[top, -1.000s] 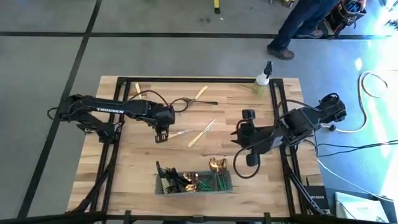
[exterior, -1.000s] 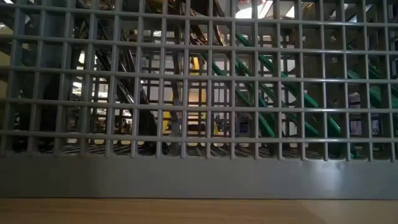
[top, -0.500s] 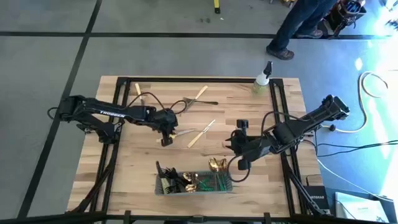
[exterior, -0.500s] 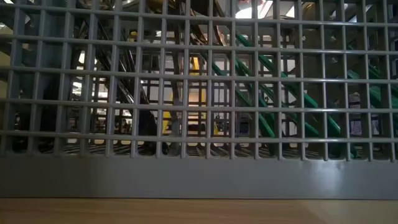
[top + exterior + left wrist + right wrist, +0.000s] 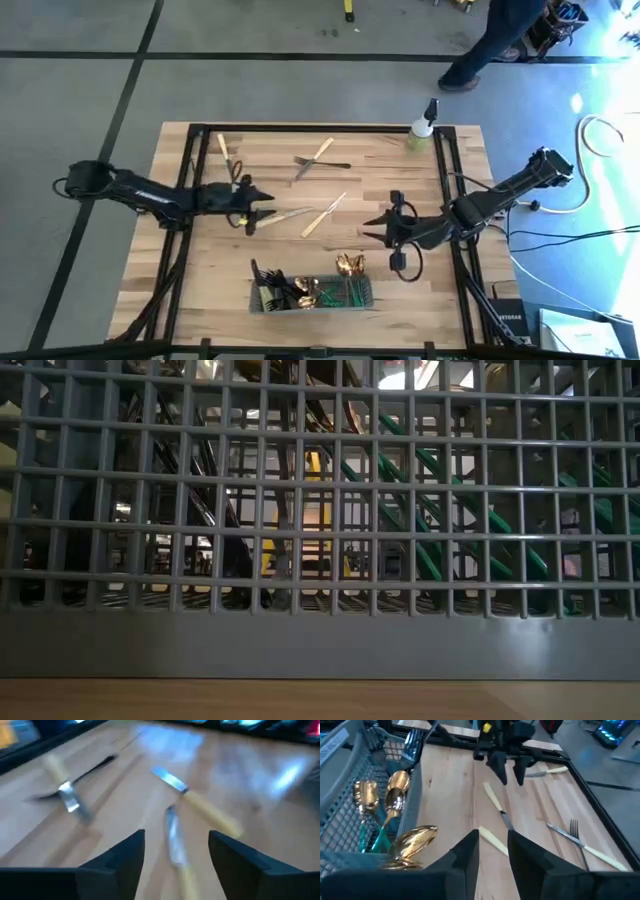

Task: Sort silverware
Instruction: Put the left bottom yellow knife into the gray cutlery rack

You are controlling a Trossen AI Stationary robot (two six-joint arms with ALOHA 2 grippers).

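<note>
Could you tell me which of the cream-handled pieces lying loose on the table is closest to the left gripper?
The cream-handled knife lying right in front of the open left gripper. The other knife lies just beyond it, and the crossed pair and the lone piece lie farther off.

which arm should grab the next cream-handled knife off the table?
Left, probably. The left end effector is open, right at the cream-handled knife. The right end effector sits farther off, near the caddy.
</note>
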